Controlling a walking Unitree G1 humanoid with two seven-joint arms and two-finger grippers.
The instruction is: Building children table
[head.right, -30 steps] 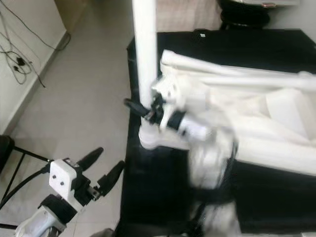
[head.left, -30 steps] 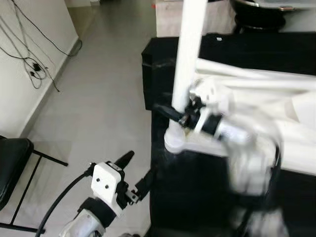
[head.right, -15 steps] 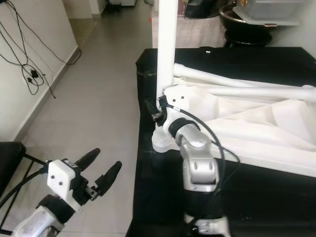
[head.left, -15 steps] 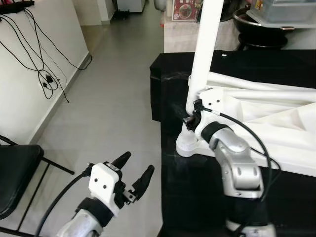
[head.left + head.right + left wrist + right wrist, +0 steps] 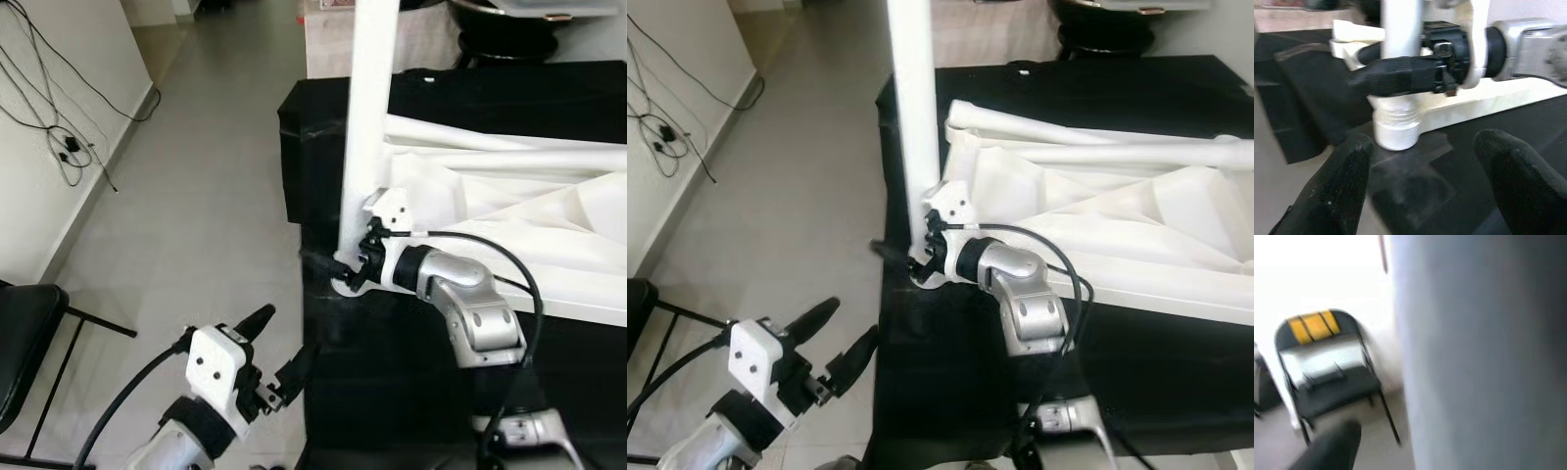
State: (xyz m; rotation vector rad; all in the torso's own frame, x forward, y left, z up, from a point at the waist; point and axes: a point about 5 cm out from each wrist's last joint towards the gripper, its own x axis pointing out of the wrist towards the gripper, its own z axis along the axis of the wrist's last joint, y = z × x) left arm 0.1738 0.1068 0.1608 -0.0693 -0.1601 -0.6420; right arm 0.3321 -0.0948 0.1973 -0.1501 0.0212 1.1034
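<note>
Black cloth [image 5: 549,88] is covering the work surface, where we are reaching around the upright white leg [image 5: 367,127] near its base with our right gripper [image 5: 345,266], fingers open on either side; the white table frame [image 5: 509,211] is lying flat beside it. Grey tiled floor [image 5: 206,196] is running leftward to a white wall with dangling cables [image 5: 44,108]. Our left gripper [image 5: 279,348] is hovering, fingers spread wide, off the cloth's edge.

Left wrist view is showing the leg's threaded collar [image 5: 1396,129] sitting on the cloth.

Right wrist view is showing a folding chair [image 5: 1327,367] beyond the blurred leg.
</note>
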